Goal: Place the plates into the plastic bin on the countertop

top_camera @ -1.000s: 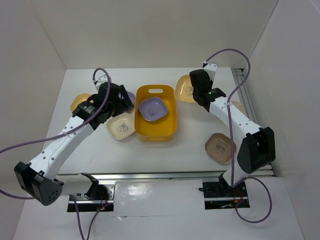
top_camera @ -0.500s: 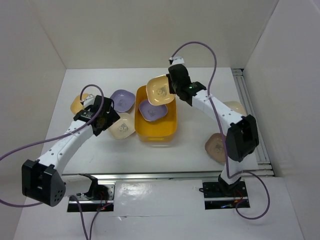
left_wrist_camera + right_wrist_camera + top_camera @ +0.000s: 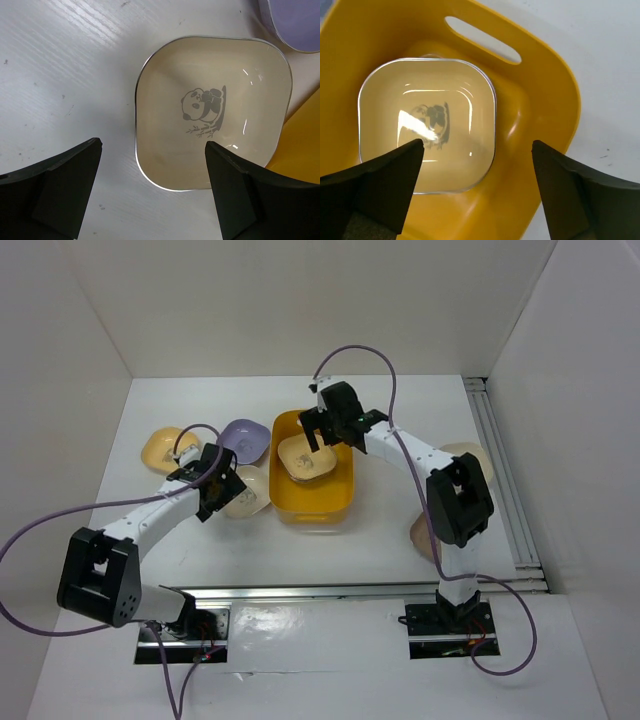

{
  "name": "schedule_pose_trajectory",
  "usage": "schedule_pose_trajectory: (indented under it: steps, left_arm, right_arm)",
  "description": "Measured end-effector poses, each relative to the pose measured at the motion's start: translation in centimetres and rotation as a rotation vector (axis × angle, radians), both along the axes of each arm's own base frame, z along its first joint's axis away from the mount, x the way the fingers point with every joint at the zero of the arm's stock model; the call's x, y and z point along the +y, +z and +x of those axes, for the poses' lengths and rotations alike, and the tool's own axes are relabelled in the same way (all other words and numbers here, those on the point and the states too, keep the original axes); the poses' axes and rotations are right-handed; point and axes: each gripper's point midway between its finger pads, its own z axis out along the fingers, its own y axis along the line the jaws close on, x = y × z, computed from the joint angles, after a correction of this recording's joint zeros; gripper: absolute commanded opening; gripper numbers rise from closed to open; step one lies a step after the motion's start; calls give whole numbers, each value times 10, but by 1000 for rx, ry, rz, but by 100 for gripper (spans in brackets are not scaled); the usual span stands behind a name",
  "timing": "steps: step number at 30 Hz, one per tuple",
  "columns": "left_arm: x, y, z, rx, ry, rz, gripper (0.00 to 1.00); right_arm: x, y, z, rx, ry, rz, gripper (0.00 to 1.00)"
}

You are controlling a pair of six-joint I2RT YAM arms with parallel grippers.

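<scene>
Step in hand: drop-off into the bin. The right gripper (image 3: 318, 432) hangs over the plastic bin (image 3: 315, 508) at centre of the top view, fingers spread. 1 yellow plate (image 3: 427, 125) lies loose inside.

The left gripper (image 3: 152, 147) is poised above the cream plate (image 3: 215, 95) on the countertop (image 3: 60, 75), left of the bin, fingers spread and pinching nothing.

Next move, as I judge it: the left gripper descends, closes on 1 rim and lifts the plate over the bin wall.

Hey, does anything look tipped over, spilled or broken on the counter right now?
Nothing stands out. The yellow plate sits right side up inside the plastic bin, and the cream plate and lavender plate beside it lie upright on the countertop.
</scene>
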Motion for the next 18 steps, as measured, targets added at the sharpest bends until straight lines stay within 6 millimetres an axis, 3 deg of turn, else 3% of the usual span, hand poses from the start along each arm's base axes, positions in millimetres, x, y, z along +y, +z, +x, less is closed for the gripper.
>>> schedule_pose_trajectory:
  steps: [3, 7, 11, 14, 17, 18]
  left_arm:
    - [-2, -9, 4, -1, -2, -9, 90]
    - [-3, -20, 7, 4, -3, -14, 84]
    - [-4, -27, 9, 3, -3, -19, 81]
    - [-5, -37, 11, 20, 5, -18, 69]
    - [-4, -47, 10, 42, 30, -22, 54]
    - [-3, -48, 10, 43, 39, -24, 54]
  right_arm:
    - [11, 6, -1, -23, 26, 18, 99]
    - [31, 29, -11, -91, 84, 95, 99]
    - [43, 78, -35, -173, 141, 175, 99]
    - [51, 126, -49, -269, 172, 247, 99]
    - [51, 155, -62, -323, 191, 291, 99]
    - [51, 160, -65, -333, 194, 299, 99]
